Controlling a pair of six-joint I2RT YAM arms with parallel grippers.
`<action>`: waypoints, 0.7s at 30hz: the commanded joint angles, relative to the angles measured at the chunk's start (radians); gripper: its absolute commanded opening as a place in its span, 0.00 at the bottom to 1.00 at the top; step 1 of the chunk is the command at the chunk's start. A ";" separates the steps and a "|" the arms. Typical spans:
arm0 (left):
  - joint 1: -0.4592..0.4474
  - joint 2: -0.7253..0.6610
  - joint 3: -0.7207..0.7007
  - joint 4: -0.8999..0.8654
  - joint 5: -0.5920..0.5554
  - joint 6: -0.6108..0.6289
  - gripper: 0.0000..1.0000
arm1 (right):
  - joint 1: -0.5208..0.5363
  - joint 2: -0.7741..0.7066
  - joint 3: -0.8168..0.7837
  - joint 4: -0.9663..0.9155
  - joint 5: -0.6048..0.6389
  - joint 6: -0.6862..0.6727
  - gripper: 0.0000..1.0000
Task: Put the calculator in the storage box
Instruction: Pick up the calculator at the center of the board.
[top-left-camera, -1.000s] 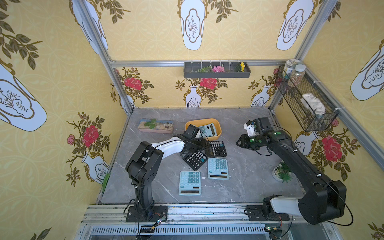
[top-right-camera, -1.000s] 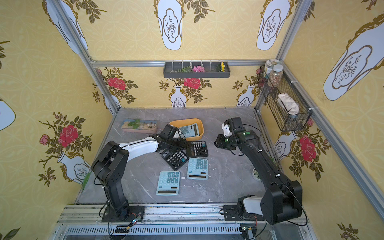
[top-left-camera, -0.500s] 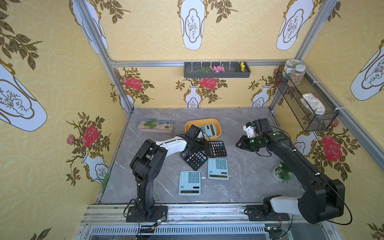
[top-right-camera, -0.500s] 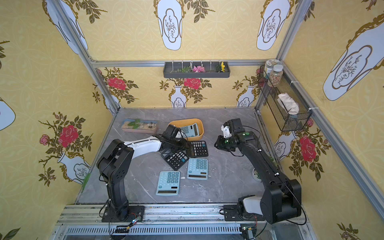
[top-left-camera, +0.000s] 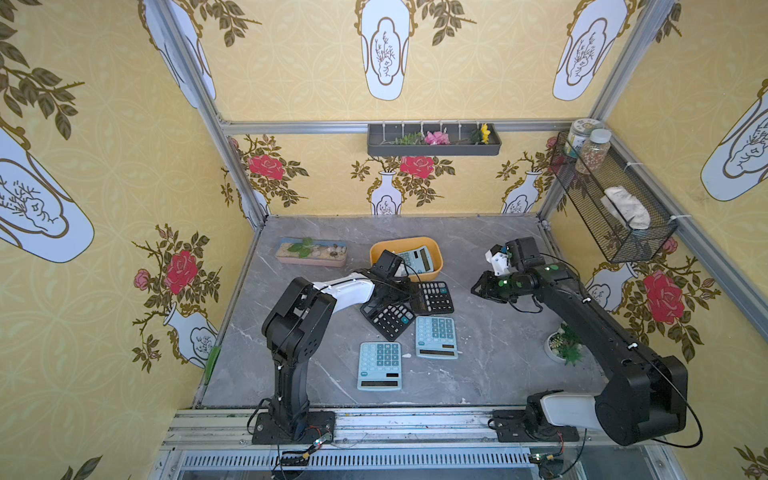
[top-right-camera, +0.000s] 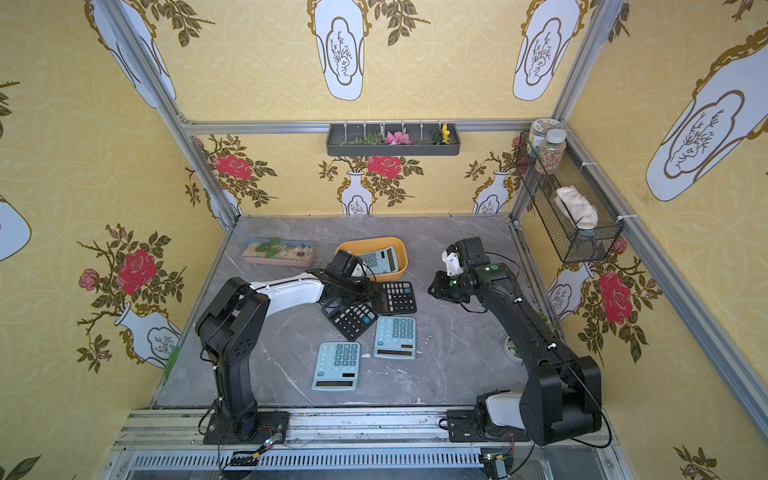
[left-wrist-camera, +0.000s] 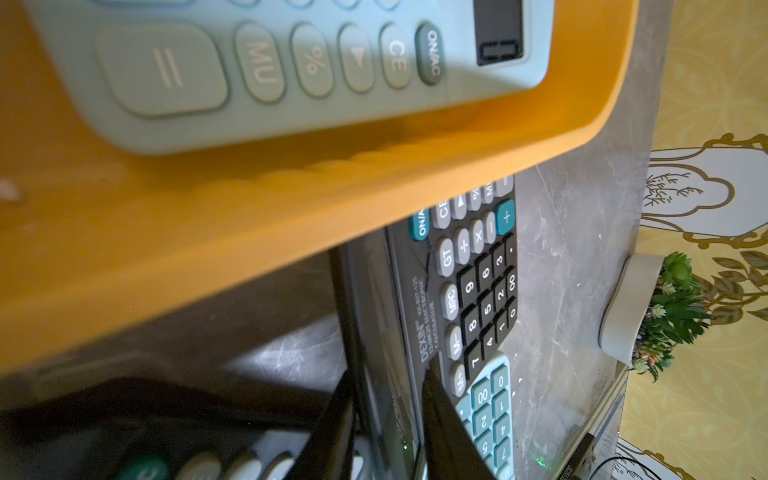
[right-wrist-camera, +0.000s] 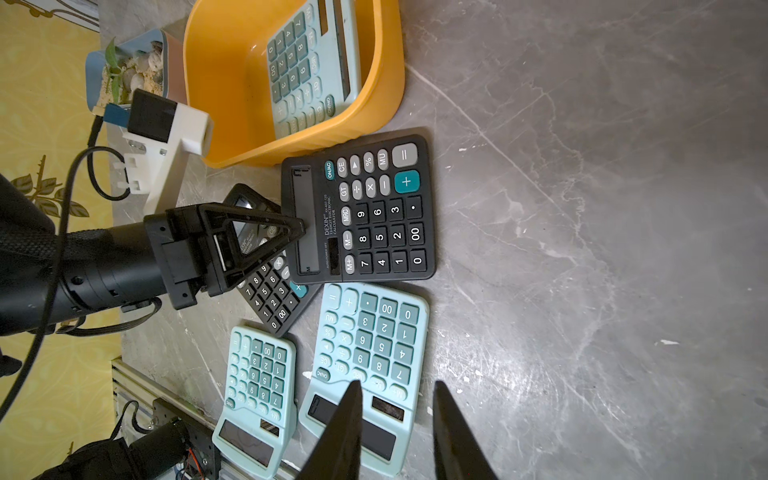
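- orange plastic storage box (top-left-camera: 411, 241) toward the back of the grey bench (top-left-camera: 498, 353), is that right for both top views?
- yes. one pale blue calculator (top-left-camera: 415, 259) lies tilted inside it. four more lie on the bench in front of it: a black calculator (top-left-camera: 434, 297) just beside the box, a second black calculator (top-left-camera: 390, 320) skewed against its corner (touching or overlapping, i can't tell), then a middle blue calculator (top-left-camera: 436, 336) and a front blue calculator (top-left-camera: 380, 365).
- and the hands from up there?
- left hand (top-left-camera: 409, 289) is low at the display end of the black calculator. right hand (top-left-camera: 476, 289) hangs off to the side of the group, over bare bench.
- left wrist view?
- mostly blurred orange box wall, with the pale blue calculator's keys showing inside it. the two dark fingers (left-wrist-camera: 444, 424) sit one on each side of the black calculator's display strip, pinching it. that calculator is tilted, its display end raised off the bench.
- right wrist view?
- its own fingers (right-wrist-camera: 340, 436) are spread part way with nothing between them, over the display end of the middle blue calculator and the bare bench beside it. across the scene, the left hand's tip rests on the black calculator's display, and that calculator's corner sits right at the box wall.
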 joint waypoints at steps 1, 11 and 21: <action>0.000 0.010 0.003 -0.010 0.003 0.013 0.26 | 0.001 0.004 0.005 0.022 -0.007 -0.007 0.30; 0.000 -0.028 -0.007 -0.029 0.006 0.016 0.13 | -0.002 -0.009 0.021 0.008 -0.006 -0.007 0.30; 0.000 -0.060 -0.006 -0.027 0.070 -0.046 0.07 | -0.004 -0.036 0.017 -0.004 -0.007 0.002 0.29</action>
